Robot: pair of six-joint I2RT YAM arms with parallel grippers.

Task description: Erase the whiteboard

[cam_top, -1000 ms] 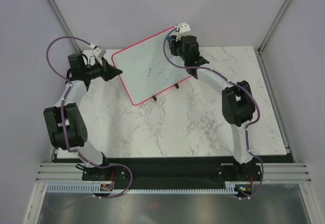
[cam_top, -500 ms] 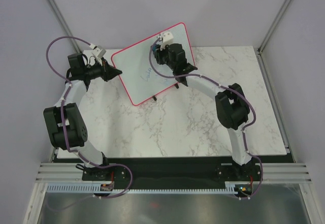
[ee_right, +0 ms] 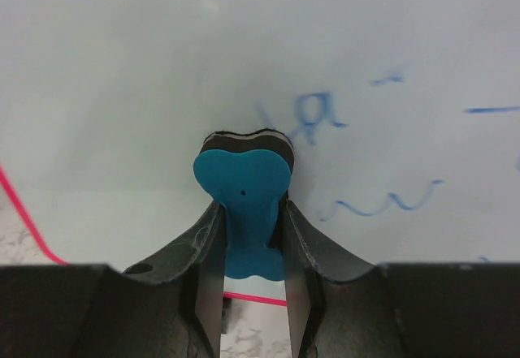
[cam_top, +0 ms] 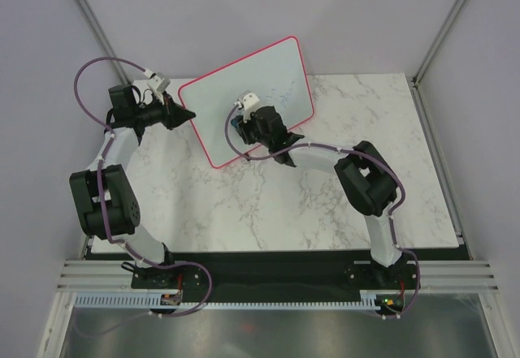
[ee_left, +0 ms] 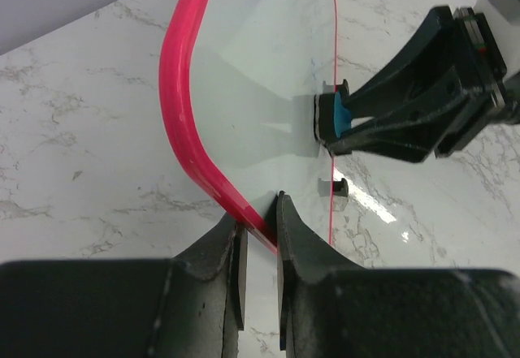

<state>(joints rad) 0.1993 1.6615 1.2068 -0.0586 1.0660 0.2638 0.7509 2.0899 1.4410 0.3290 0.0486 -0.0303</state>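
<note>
The whiteboard (cam_top: pixel 268 74) stands tilted at the back of the table, white with a pink-red frame (ee_left: pixel 180 122). Faint blue handwriting (ee_right: pixel 325 118) remains on its face. My left gripper (cam_top: pixel 188 114) is shut on the board's left frame edge, its fingers (ee_left: pixel 231 252) pinching the pink rim. My right gripper (cam_top: pixel 237 129) is shut on a blue eraser (ee_right: pixel 244 183) with a black felt pad, pressed against the board's lower left part. The eraser also shows in the left wrist view (ee_left: pixel 340 118), touching the board.
The marble tabletop (cam_top: pixel 268 204) spreads in front of the board. Small black feet (ee_left: pixel 340 186) hold the board up. Grey walls and metal corner posts (cam_top: pixel 443 29) enclose the back and sides.
My right gripper has swept the eraser from the board's upper right down and left across its face. Much of the blue writing there is gone. The left arm has not moved.
</note>
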